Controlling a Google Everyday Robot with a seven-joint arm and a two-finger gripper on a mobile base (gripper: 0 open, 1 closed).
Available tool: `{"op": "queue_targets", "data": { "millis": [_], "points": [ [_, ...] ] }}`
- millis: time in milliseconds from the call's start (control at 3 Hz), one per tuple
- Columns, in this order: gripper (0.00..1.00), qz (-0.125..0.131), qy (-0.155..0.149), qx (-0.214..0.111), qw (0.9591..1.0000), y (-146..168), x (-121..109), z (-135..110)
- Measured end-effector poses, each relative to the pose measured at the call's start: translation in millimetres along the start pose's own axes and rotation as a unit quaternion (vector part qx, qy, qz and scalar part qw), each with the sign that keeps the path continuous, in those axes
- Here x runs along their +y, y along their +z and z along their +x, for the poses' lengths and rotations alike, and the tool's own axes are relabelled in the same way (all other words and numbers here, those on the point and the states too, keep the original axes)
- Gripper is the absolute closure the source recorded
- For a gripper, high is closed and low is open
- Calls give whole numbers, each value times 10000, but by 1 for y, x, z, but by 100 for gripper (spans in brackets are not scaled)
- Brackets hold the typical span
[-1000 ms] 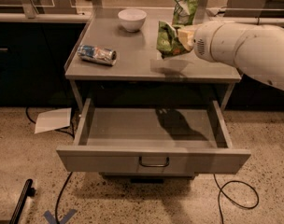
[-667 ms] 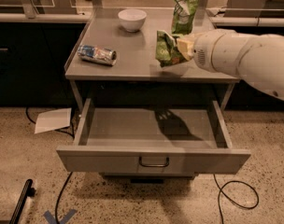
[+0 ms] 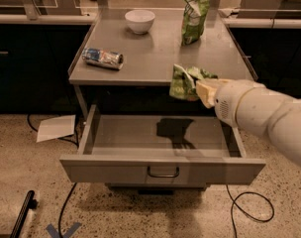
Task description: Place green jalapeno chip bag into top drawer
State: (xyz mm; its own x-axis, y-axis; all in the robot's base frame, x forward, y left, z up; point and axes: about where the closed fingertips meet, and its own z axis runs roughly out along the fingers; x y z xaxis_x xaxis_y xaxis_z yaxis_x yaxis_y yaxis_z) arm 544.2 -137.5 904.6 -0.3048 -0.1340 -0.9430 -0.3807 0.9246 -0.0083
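Observation:
The small crumpled green jalapeno chip bag [image 3: 184, 83] hangs in the air at the front edge of the counter, above the back of the open top drawer [image 3: 160, 170]. My gripper [image 3: 200, 90] is shut on the bag's right side, with the white arm coming in from the right. The drawer is pulled out; its grey inside is bare apart from the bag's shadow. Its dark curved handle [image 3: 163, 172] sits at the centre of the front panel.
On the grey counter [image 3: 150, 58] stand a white bowl [image 3: 139, 20], a crushed blue-silver can on its side [image 3: 103, 58] and a taller upright green bag [image 3: 195, 13]. A sheet of paper [image 3: 55, 128] and cables lie on the speckled floor.
My gripper has carried the chip bag forward and down from over the counter to its front edge, above the open drawer. The shadow in the drawer shifted with it.

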Motion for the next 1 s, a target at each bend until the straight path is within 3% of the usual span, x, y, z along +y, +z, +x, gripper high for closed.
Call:
{"op": "queue_targets", "data": {
  "millis": [333, 667, 1000],
  "points": [
    [100, 176, 589, 1, 9981, -14, -7, 41],
    [100, 330, 1145, 92, 9928, -11, -23, 91],
    [100, 19, 1553, 434, 9869, 25, -23, 136]
  ]
}}
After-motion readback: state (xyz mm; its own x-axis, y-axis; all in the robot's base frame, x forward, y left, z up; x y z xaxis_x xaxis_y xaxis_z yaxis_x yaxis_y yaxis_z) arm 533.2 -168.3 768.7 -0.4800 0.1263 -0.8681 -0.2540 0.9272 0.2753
